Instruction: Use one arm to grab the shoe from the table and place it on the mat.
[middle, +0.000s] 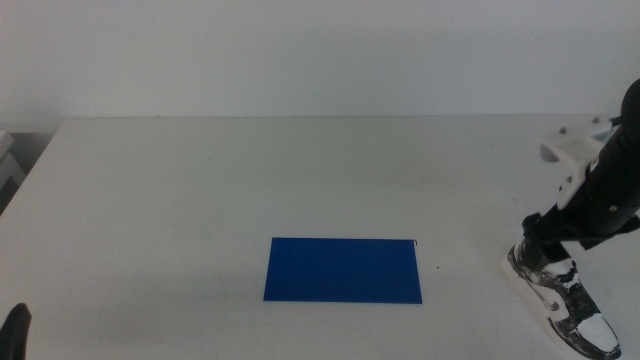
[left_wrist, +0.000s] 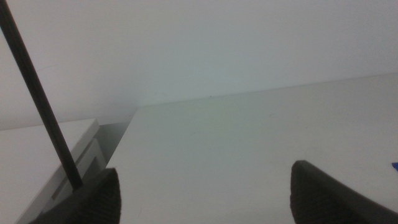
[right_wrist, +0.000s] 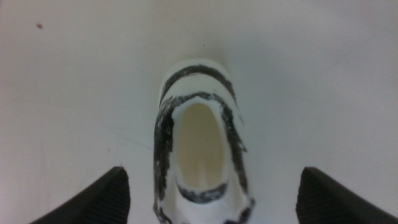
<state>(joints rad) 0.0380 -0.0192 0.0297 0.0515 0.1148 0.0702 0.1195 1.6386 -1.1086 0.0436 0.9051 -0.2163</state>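
Note:
The shoe (middle: 562, 299), a small white sneaker with mottled black-grey patches, lies on the white table (middle: 250, 180) at the front right, toe toward the front edge. The right arm (middle: 605, 195) reaches in from the right, and its gripper (middle: 545, 240) hangs over the shoe's heel. In the right wrist view the shoe's cream opening (right_wrist: 199, 146) lies between the wide-open jaws of the right gripper (right_wrist: 211, 199), apart from both. The blue mat (middle: 343, 270) lies flat at the front centre, bare. The left gripper (left_wrist: 205, 196) is open and empty at the front left corner (middle: 15, 330).
A white box-like object (left_wrist: 43, 155) stands beside the table's left edge in the left wrist view. A thin dark cable (left_wrist: 37, 99) crosses that view. A pale wall rises behind the table.

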